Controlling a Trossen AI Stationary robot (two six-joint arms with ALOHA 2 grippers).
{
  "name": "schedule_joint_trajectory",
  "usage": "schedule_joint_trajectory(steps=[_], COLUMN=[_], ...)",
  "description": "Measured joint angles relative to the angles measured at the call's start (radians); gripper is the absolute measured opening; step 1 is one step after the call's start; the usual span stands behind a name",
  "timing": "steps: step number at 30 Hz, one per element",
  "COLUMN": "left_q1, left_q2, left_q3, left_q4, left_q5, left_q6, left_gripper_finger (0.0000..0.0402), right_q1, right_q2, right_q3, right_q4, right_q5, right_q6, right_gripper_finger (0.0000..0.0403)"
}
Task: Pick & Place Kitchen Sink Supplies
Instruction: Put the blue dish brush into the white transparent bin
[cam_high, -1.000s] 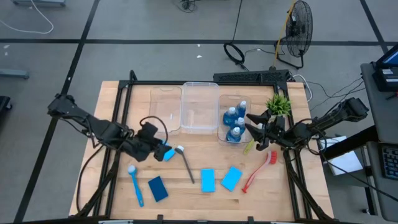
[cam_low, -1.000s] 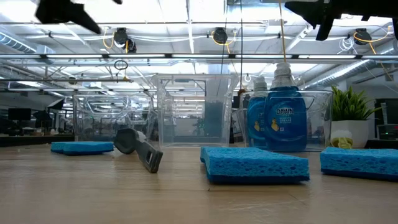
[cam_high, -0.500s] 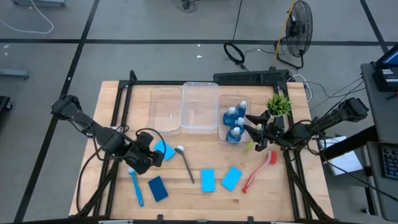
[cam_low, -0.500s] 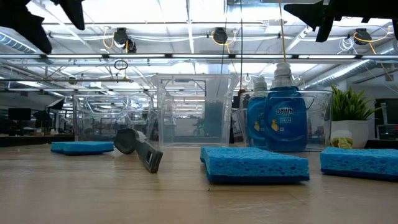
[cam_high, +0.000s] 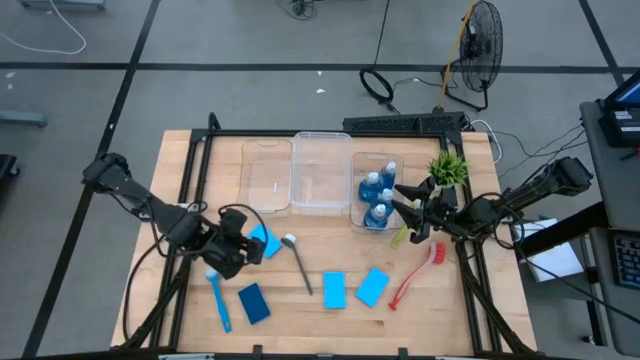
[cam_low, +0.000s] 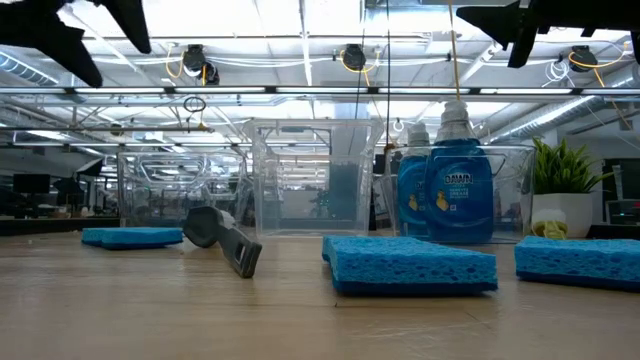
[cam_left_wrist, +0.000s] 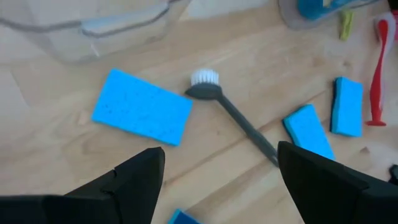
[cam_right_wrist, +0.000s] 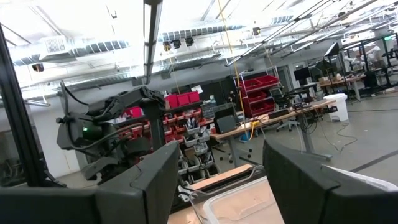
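My left gripper (cam_high: 247, 248) (cam_left_wrist: 221, 152) hovers open above the table's left half, just short of a light blue sponge (cam_high: 263, 240) (cam_left_wrist: 142, 115) lying flat on the wood. A grey brush (cam_high: 297, 262) (cam_left_wrist: 231, 115) lies beside it. A blue brush (cam_high: 218, 300), a dark blue sponge (cam_high: 254, 303), two light blue sponges (cam_high: 334, 290) (cam_high: 372, 287), a red brush (cam_high: 415, 275) and a yellow-green brush (cam_high: 400, 235) also lie on the table. Several blue bottles (cam_high: 378, 195) (cam_low: 455, 185) stand in the right-hand bin. My right gripper (cam_high: 408, 215) (cam_right_wrist: 217, 155) waits open in the air beside that bin.
Three clear bins (cam_high: 322, 172) stand in a row at the table's far side. A small green potted plant (cam_high: 447, 167) (cam_low: 565, 190) sits right of them. Bare wood lies along the near edge (cam_high: 300, 335) and left of the blue brush.
My left gripper has drawn back toward the table's near left, away from the light blue sponge, which lies where it was. My right arm has kept still.
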Motion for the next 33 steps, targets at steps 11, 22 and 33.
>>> schedule_joint_trajectory(steps=[11,22,33], left_q1=[0.019,-0.072,-0.311], left_q2=[0.0,-0.002,-0.001], left_q3=[0.0,0.0,0.0], left_q4=[0.07,-0.045,-0.204], left_q5=[0.004,0.135,0.299], left_q6=[0.099,-0.164,-0.742], left_gripper_finger=[0.033,0.031,0.0329], right_q1=[0.0,0.0,0.0], right_q2=[0.0,0.0,0.0], right_q3=[0.0,0.0,0.0], right_q4=[0.0,0.0,0.0], right_q5=[0.0,0.0,0.0], right_q6=[0.0,0.0,0.0], right_gripper_finger=[0.0217,0.0218,0.0221])
